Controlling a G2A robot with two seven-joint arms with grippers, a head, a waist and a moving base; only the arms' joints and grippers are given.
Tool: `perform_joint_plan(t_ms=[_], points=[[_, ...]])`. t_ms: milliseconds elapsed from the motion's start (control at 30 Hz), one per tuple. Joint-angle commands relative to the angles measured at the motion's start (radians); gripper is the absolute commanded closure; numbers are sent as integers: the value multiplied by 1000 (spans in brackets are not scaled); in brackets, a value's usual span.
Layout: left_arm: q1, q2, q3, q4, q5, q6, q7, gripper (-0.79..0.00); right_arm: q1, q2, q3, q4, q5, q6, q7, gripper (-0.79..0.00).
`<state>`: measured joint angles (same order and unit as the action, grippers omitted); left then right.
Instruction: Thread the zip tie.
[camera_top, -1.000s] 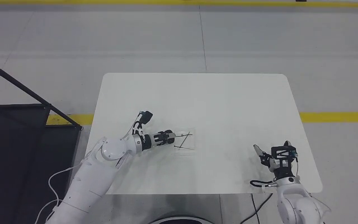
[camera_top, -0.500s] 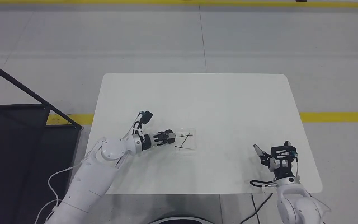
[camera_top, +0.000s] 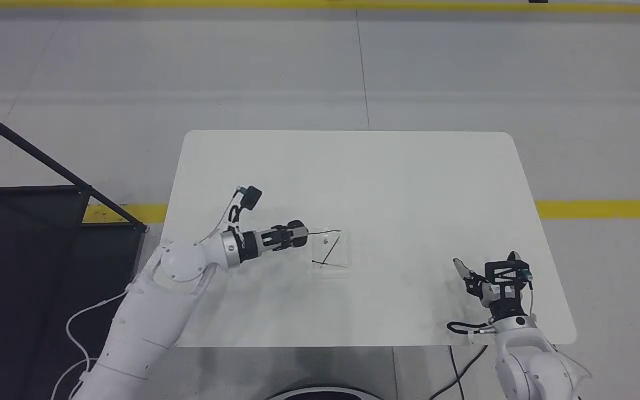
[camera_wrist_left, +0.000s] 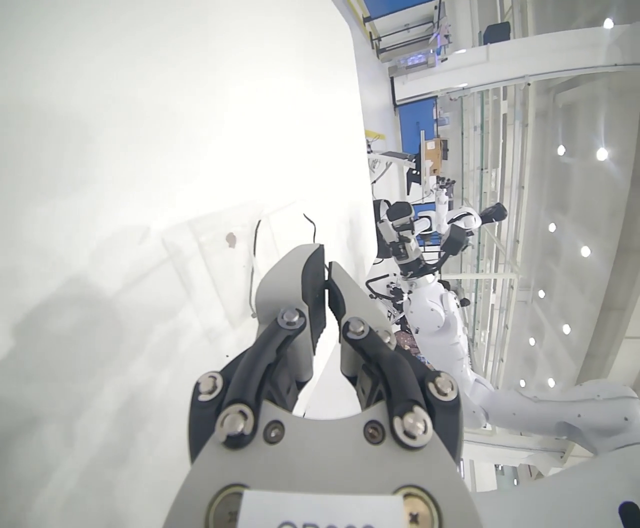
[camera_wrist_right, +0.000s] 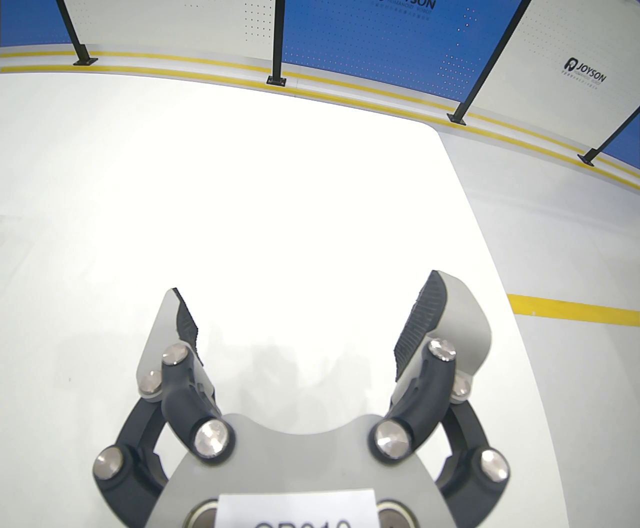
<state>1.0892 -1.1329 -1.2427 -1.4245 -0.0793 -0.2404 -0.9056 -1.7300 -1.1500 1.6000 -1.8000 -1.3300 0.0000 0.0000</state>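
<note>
- Top view: 1 white table w/ rounded corners is standing on grey floor, w/ 2 yellow lines crossing it. 1 clear tray is lying left of centre. 2 separate black zip tie strands are showing: 1 lying over it, 1 sticking out from left gripper. 2 grippers: left gripper is sitting just beside tray. Right gripper is hanging near front right corner, well apart from strands.
- Left wrist view: left gripper is clenching, w/ a thin dark strip showing btwn pads, apparently 1 strand's end. 2 strands of zip tie are showing over tray.
- Right wrist view: right gripper is spreading wide, grasping nothing, over table. 4 black posts are carrying blue-and-white panels behind.
</note>
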Motion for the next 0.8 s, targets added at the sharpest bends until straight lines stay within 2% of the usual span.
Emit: perform_joint_plan(t_ms=[0, 100, 767], points=[[-20, 1, -3, 11, -17, -32, -26, 0, 0, 0, 0, 0, 0, 0, 0, -785], [-54, 2, -7, 30, -23, -66, -45, 0, 0, 0, 0, 0, 0, 0, 0, -785], [-51, 4, -8, 14, -27, -72, -42, 0, 0, 0, 0, 0, 0, 0, 0, -785]])
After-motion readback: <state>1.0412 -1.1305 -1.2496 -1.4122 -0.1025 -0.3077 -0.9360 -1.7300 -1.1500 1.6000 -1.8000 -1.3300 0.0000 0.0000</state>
